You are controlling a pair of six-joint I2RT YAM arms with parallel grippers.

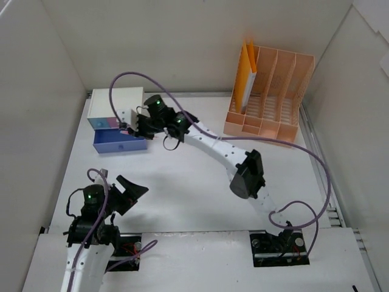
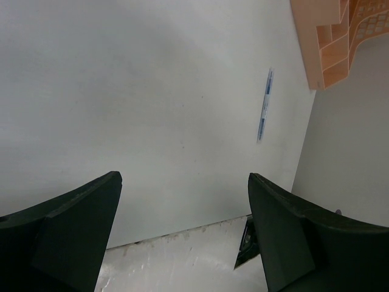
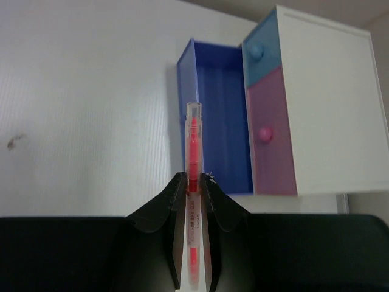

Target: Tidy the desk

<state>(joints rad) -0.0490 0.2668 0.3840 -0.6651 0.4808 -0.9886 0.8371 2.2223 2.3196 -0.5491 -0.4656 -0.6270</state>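
Note:
The desk (image 1: 182, 194) is a large white tabletop between white walls. My right gripper (image 1: 129, 126) is shut on a red highlighter (image 3: 193, 143) and holds it just over the near edge of an open blue drawer (image 1: 118, 144). The drawer is pulled out of a small white drawer box (image 1: 115, 102). In the right wrist view my right gripper (image 3: 194, 179) points the highlighter at the blue drawer (image 3: 216, 121), which looks empty. My left gripper (image 1: 130, 193) is open and empty above the desk's near left, and it also shows in the left wrist view (image 2: 185, 179).
A peach slotted file rack (image 1: 270, 91) with an orange folder (image 1: 246, 76) stands at the back right. A blue and white pen (image 2: 264, 106) lies on the desk near the right wall. The drawer box has a pink front (image 3: 270, 140) and a light blue front (image 3: 261, 58).

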